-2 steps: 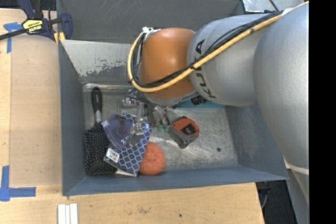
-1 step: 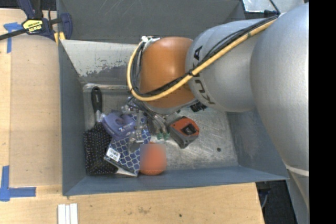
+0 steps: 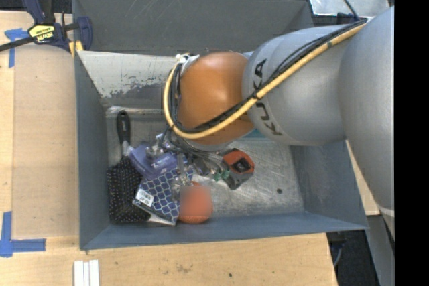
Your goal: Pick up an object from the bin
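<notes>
The grey bin (image 3: pixel 90 144) keeps its things crowded against the left wall. A black handle (image 3: pixel 123 127) stands along that wall, its long axis running toward the far side. Below it a black mesh pad (image 3: pixel 123 194) fills the near-left corner, touching the near wall's foot.

Just beside the pad lies a blue-and-white patterned packet (image 3: pixel 159 194), flat on the floor. Its long axis slants from the near left up toward the far right, and its upper end is tucked under the wrist. A purple piece (image 3: pixel 143 157) sits at its far-left edge.

The jaws hang over this packet's upper end, beneath the orange cover (image 3: pixel 208 97); released or clenched, I cannot tell.

An orange ball (image 3: pixel 195 205) touches the packet's right edge, close to the near wall. An orange-and-black thing (image 3: pixel 238 167) lies a little farther right. Beyond it the floor is bare up to the right wall — the only open room — with the arm (image 3: pixel 315 90) passing above it.
</notes>
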